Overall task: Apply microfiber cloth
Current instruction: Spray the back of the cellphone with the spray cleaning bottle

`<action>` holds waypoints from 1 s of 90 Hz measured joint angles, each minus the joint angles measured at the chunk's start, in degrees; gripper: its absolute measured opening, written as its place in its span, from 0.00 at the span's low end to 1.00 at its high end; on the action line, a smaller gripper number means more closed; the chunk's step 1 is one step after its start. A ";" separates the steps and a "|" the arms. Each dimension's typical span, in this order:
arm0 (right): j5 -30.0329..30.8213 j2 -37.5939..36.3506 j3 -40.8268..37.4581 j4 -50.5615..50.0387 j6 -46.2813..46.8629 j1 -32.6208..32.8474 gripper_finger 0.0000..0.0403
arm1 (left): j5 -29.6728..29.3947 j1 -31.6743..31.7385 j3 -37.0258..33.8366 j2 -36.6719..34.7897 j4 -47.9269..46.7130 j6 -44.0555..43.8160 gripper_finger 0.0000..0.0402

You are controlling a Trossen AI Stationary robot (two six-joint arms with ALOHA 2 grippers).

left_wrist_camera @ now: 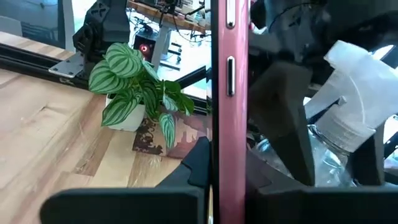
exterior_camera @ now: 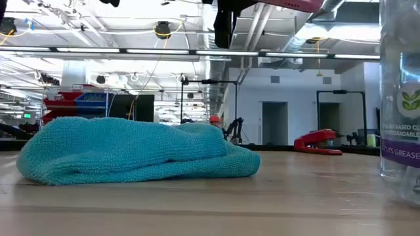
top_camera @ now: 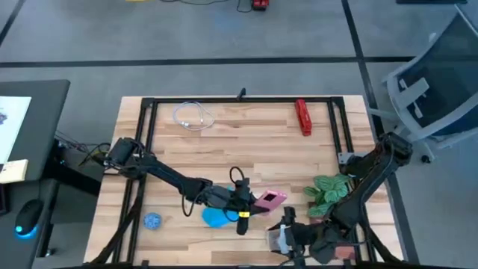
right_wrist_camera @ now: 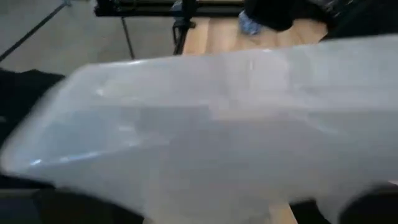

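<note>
Down on the wooden table, near its front edge, the microfiber cloth lies in a loose blue heap; from table height it shows as a rumpled teal mound resting flat on the boards. Just above and beside it the left gripper holds a pink phone, fingers clamped on it, and the wrist camera shows that phone edge-on and upright between the dark fingers. The phone is clear of the cloth, raised over the table.

At the front right the right gripper is closed around a clear spray bottle, whose pale body fills its own wrist camera. The bottle also stands at the right edge of the table-level picture.

A small potted plant sits just beside the right arm. A small blue ball lies left of the cloth, well apart. A red stapler and a coiled white cable lie toward the far side
</note>
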 joint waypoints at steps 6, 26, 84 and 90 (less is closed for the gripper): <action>-2.90 0.00 -0.02 0.02 -0.46 -0.82 0.71 | 0.20 0.07 0.00 0.00 -0.26 -0.41 0.02; -8.08 -0.17 0.13 0.36 -0.94 -2.84 0.51 | 0.24 0.09 0.00 0.00 -1.56 -0.54 0.02; -5.78 -6.83 -0.33 -17.88 12.05 0.36 0.96 | -4.15 -0.05 -0.04 -4.50 -12.98 3.85 0.02; -5.17 -8.82 -0.30 -21.11 14.16 0.99 0.94 | -6.20 -0.56 -0.34 -6.22 -14.48 5.00 0.02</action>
